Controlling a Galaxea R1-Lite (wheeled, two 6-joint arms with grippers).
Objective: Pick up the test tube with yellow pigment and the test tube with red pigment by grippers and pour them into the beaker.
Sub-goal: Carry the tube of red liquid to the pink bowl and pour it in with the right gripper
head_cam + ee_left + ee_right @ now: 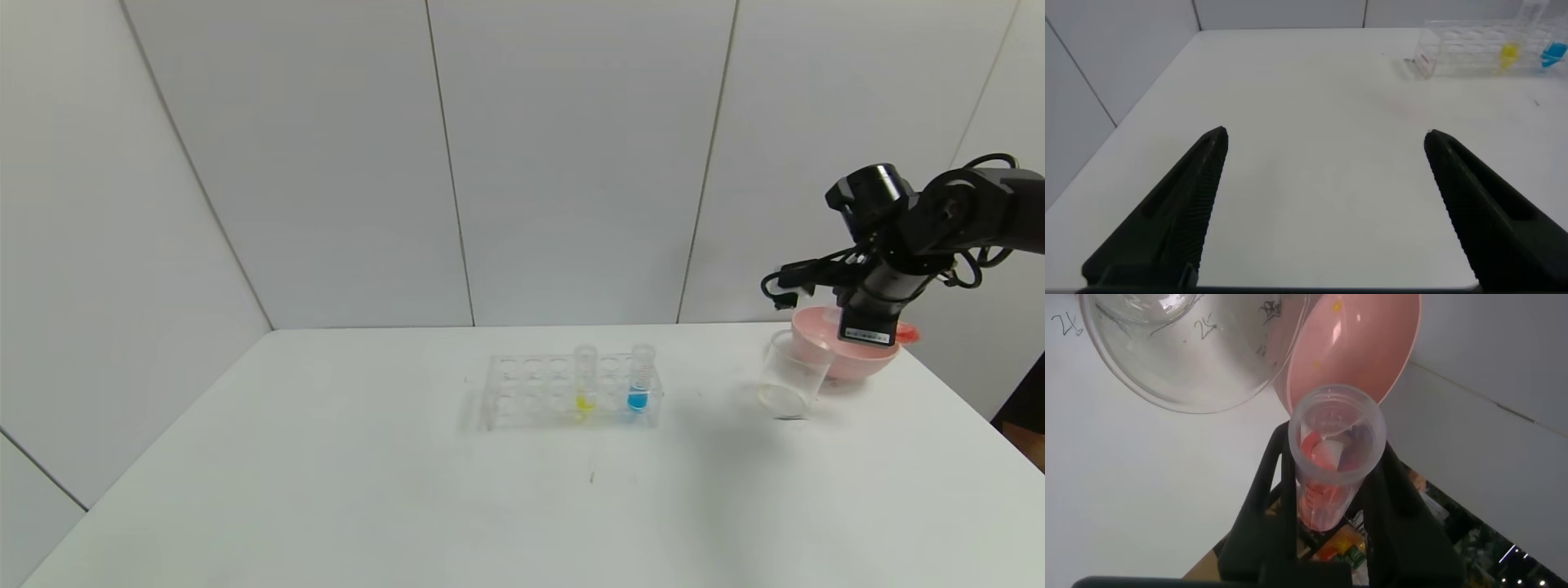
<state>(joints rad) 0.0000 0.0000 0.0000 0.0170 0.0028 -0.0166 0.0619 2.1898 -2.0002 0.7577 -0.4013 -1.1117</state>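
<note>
The yellow-pigment test tube (pixel 585 382) stands upright in the clear rack (pixel 522 394) at mid table; it also shows in the left wrist view (pixel 1510 52). My right gripper (pixel 1331 486) is shut on the red-pigment test tube (pixel 1336 449), whose open mouth points toward the beaker and bowl. In the head view this gripper (pixel 867 325) hangs over the pink bowl, with an orange-red bit of the tube (pixel 906 332) showing beside it. The clear beaker (pixel 790 376) stands just left of the bowl and shows in the right wrist view (pixel 1184 351). My left gripper (pixel 1327 143) is open and empty above bare table, out of the head view.
A blue-liquid tube (pixel 641 380) stands in the rack to the right of the yellow one. The pink bowl (pixel 849 363) sits at the table's far right, touching or nearly touching the beaker. The table's right edge is close behind the bowl.
</note>
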